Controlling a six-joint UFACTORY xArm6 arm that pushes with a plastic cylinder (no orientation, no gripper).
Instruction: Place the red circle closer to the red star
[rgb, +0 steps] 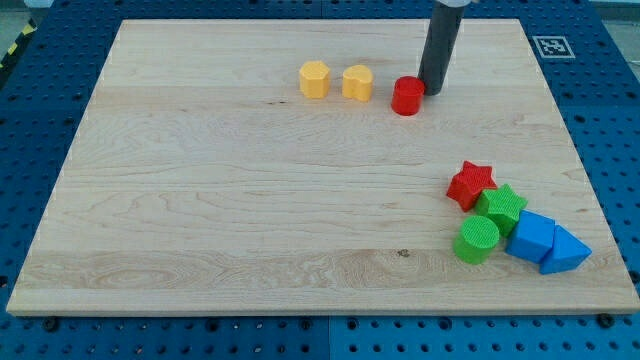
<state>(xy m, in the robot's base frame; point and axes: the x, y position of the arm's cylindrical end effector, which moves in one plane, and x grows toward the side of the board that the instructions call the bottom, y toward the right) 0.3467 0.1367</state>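
The red circle (407, 97) is a short red cylinder near the view's top, right of centre. My tip (431, 92) is the lower end of a dark rod that comes down from the view's top edge; it rests against the circle's right side. The red star (470, 185) lies toward the view's lower right, well below and to the right of the circle, at the upper left of a cluster of blocks.
A yellow hexagon (314, 79) and a yellow heart (357, 82) lie left of the circle. A green star (502, 209), a green circle (477, 240), a blue cube (532, 236) and a blue triangle (563, 251) crowd the red star. The wooden board (200, 200) sits on a blue pegboard.
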